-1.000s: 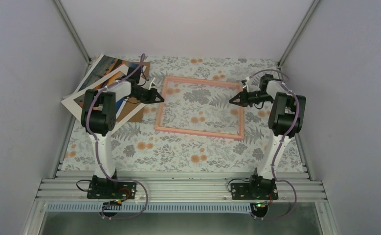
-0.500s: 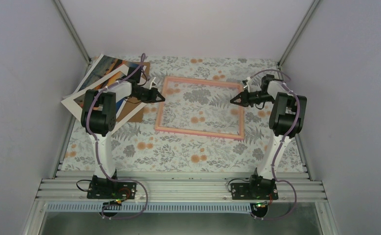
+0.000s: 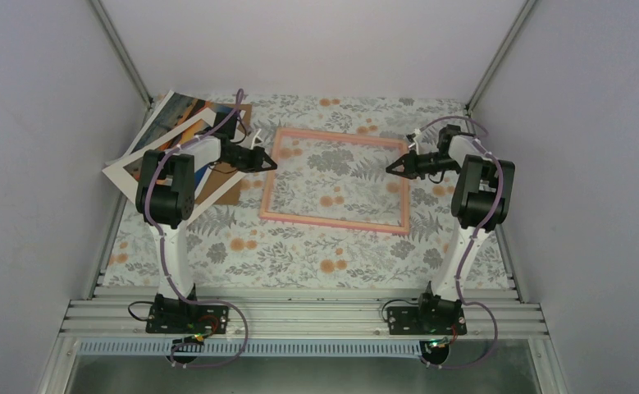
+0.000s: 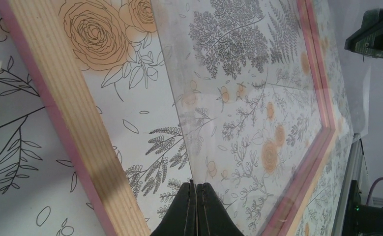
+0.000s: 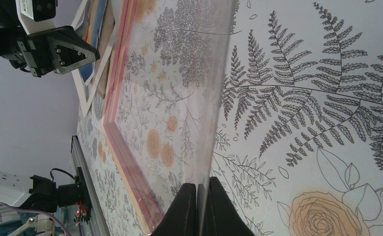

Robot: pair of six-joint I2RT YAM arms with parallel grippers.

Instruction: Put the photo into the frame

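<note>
Orange-and-blue, the photo (image 3: 183, 111) lies in the far left corner of the floral tablecloth (image 3: 299, 254). It sits partly under a white mat border (image 3: 123, 174) and on brown cardboard (image 3: 225, 185), well apart from the frame. The left gripper (image 3: 271, 165), its jaws closed, pinches the left edge of a clear pane (image 4: 248, 108). The pink frame (image 3: 332, 223) lies flat mid-table, beneath the pane. The right gripper (image 3: 390, 169), its jaws also closed, pinches the pane's right edge.

Floral tablecloth (image 3: 299, 246) spread underneath; white mat border (image 3: 117, 172) and brown cardboard sheet (image 3: 224, 185) overlapped far left; clear pane (image 4: 238, 98) sat centrally.
</note>
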